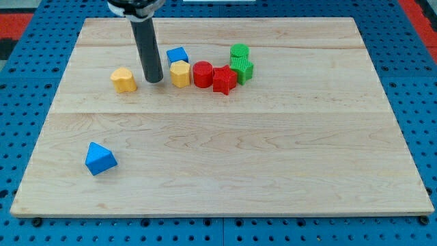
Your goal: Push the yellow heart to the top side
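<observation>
Tool is bare rod, grips nothing; my tip [153, 80] upper left of desk [218, 171], between yellow heart [123, 79] and yellow block [180, 74] (close). Risk: off-centre shove spins heart sideways.

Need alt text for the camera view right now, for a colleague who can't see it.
My tip rests on the wooden board between the yellow heart at its left and a yellow block at its right. A blue triangular block lies alone at the view's bottom left.
</observation>
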`<state>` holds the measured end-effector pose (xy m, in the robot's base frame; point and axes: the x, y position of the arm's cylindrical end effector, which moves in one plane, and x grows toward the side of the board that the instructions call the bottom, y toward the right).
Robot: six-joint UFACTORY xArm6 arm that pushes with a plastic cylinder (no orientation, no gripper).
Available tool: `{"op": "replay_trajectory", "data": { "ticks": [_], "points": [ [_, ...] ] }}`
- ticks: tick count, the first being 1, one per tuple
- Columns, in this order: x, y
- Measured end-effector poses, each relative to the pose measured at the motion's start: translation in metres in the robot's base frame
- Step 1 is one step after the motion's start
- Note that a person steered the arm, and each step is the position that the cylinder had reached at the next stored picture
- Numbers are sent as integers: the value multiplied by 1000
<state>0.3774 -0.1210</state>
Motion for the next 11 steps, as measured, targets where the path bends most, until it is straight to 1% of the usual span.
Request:
{"op": "replay_trajectory", "data": {
  "ticks": [1,2,4,5,6,8,10,11],
  "points": [
    [25,-14],
    [35,-52],
    [-29,-49],
    [-52,-39],
    [-52,-69],
    [-63,-92],
    [-85,-89],
    [-83,-73]
  ]
}}
